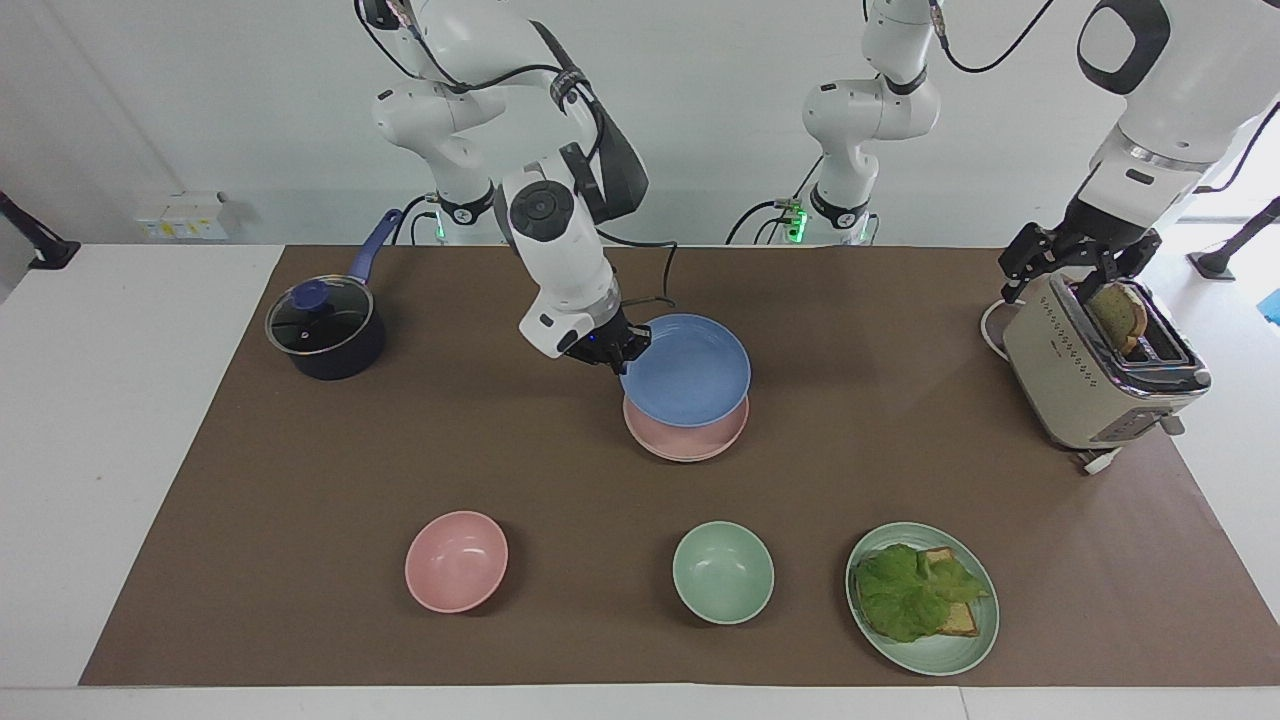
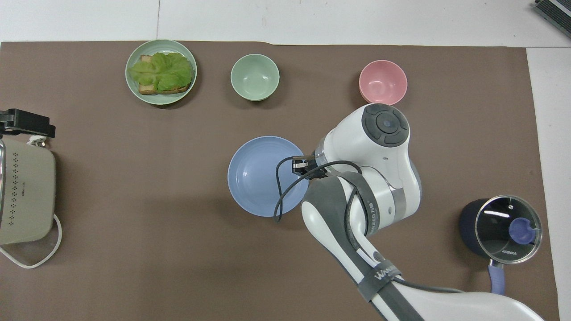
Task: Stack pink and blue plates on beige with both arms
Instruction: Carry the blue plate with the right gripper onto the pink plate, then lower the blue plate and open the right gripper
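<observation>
Two of the three plates are nearly together. The blue plate (image 1: 690, 372) hangs right over the pink plate (image 1: 690, 443), roughly level. My right jaws are pinched tight on its rim, on the edge toward the right arm's end of the counter (image 1: 300, 480). From above, blue hides pink almost entirely, so I judge the line-up good. Blue is still held well clear of pink.

A paler edge peeks out beneath pink; I take that for the beige plate, which would make pink's step done. What is left: lower blue onto pink, let go, back away.

My left jaws wait, spread wide, over the toaster (image 1: 1090, 385), well apart from pink toward the left arm's end.
</observation>
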You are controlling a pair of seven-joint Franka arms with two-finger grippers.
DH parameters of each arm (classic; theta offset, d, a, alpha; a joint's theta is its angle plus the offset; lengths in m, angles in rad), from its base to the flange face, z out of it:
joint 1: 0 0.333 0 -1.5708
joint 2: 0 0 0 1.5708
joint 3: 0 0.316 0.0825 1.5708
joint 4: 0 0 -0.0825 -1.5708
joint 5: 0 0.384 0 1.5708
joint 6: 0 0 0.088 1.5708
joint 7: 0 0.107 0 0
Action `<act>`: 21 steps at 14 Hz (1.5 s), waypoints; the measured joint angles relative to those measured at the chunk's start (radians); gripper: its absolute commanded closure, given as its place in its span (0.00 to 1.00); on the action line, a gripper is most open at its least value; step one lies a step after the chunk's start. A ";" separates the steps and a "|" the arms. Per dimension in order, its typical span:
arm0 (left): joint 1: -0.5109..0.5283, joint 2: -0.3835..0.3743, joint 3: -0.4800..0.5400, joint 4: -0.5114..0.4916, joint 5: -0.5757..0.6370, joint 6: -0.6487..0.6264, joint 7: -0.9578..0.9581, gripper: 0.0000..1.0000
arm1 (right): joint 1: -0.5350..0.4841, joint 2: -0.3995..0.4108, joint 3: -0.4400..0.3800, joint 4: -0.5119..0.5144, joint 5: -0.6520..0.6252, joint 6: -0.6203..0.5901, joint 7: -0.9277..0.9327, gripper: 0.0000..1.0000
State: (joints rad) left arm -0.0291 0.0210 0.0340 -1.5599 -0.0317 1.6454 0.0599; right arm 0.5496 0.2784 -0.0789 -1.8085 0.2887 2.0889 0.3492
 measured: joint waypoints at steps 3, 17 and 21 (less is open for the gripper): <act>0.000 0.000 0.000 0.000 0.000 0.000 0.000 0.00 | 0.009 0.023 0.000 -0.021 0.000 0.065 0.000 1.00; 0.000 0.000 0.000 0.000 0.000 0.000 0.000 0.00 | 0.024 0.037 -0.001 -0.103 0.000 0.172 -0.022 0.32; 0.000 0.000 0.000 0.000 0.000 0.000 0.000 0.00 | 0.024 0.037 -0.001 -0.101 0.000 0.172 -0.022 0.00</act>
State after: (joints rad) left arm -0.0291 0.0210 0.0340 -1.5599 -0.0317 1.6454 0.0599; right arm 0.5735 0.3156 -0.0795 -1.9094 0.2887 2.2610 0.3268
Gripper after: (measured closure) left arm 0.000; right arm 0.533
